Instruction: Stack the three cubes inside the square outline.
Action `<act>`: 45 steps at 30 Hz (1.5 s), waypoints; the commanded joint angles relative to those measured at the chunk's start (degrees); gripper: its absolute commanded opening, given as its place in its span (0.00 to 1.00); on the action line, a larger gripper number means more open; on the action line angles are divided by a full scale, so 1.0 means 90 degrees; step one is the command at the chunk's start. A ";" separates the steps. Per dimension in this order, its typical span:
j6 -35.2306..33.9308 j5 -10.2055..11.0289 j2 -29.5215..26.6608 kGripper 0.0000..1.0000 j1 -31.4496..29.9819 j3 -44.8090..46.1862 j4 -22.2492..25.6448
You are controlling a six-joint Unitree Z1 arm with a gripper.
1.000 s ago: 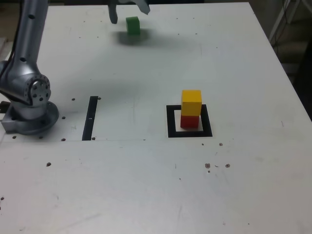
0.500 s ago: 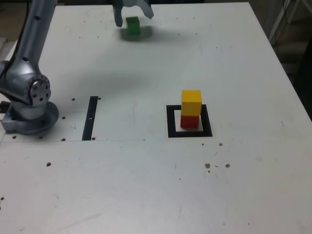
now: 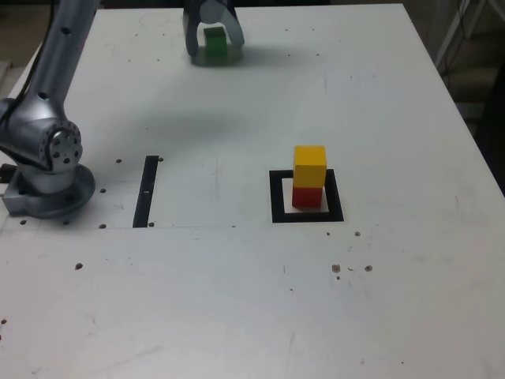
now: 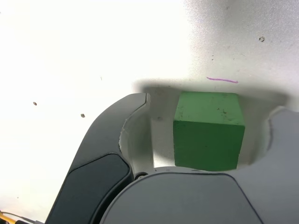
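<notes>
Now your end effector [image 3: 213, 38] has dropped from above the small matte green cube [image 3: 214, 41] to straddle it at the far edge of the white desk [image 3: 394, 300]; its jaws stand wide, gaps showing on both sides, nothing gripped yet; close before you lift. Well apart, the yellow cube [image 3: 310, 165] sits on the red cube [image 3: 308, 197] inside the thick black square outline [image 3: 277, 197]; only green remains.

Three cubes: one green cube [image 3: 214, 43], one yellow cube [image 3: 310, 166], one red cube [image 3: 307, 197].
</notes>
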 commanded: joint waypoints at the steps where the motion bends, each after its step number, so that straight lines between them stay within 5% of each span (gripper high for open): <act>1: -0.0034 -0.0008 -0.0018 0.64 -0.0003 -0.0036 0.0012; 10: -0.0027 -0.0008 -0.0074 0.33 -0.0043 -0.0014 -0.0109; 26: -0.0018 -0.0064 -0.0331 0.31 -0.0119 0.0255 -0.0316; 45: -0.0595 -0.0845 -0.1946 0.31 -0.0756 0.2356 -0.0900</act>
